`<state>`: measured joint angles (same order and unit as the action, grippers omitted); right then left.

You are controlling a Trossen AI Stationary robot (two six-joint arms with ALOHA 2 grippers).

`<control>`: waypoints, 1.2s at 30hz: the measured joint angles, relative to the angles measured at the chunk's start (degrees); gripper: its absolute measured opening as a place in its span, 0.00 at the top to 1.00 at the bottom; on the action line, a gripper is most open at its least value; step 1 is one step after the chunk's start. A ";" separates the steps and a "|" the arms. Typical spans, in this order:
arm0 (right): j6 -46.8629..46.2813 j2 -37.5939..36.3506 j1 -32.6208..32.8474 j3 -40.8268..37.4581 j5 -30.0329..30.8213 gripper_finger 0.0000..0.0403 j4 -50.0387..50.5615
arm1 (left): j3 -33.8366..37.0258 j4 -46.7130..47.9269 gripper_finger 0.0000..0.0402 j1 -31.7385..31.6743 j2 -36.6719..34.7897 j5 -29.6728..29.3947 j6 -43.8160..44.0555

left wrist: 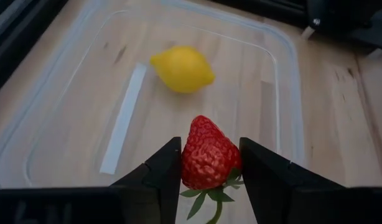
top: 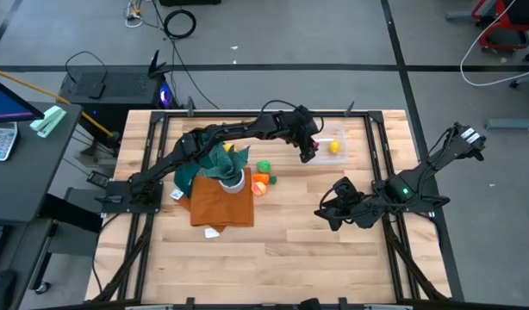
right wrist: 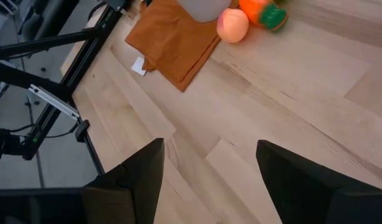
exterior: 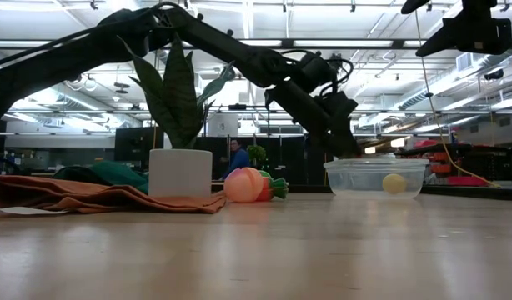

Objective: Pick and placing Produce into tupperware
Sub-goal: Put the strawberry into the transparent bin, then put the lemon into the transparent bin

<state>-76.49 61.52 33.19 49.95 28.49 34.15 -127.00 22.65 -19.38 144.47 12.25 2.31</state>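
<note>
Left arm stretched across, left gripper [left wrist: 206,165] pinching a red toy strawberry [left wrist: 206,154] above the clear rectangular plastic tupperware [top: 331,144], yellow toy lemon [left wrist: 182,68] inside. Right gripper [right wrist: 209,162], fingers wide, waits just right of the desk's middle.

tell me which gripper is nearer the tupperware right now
Left. The left gripper hangs right over the tupperware, shut on a strawberry above its floor near the lemon. The right gripper waits open, off to the side over bare table.
</note>
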 joint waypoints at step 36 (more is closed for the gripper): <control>0.15 0.00 0.00 0.00 -0.02 0.46 0.04 | 0.02 -1.79 0.40 0.26 1.37 0.00 1.45</control>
<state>-76.33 61.52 33.19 49.95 28.47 34.20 -126.98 20.87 -19.11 145.84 12.25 3.76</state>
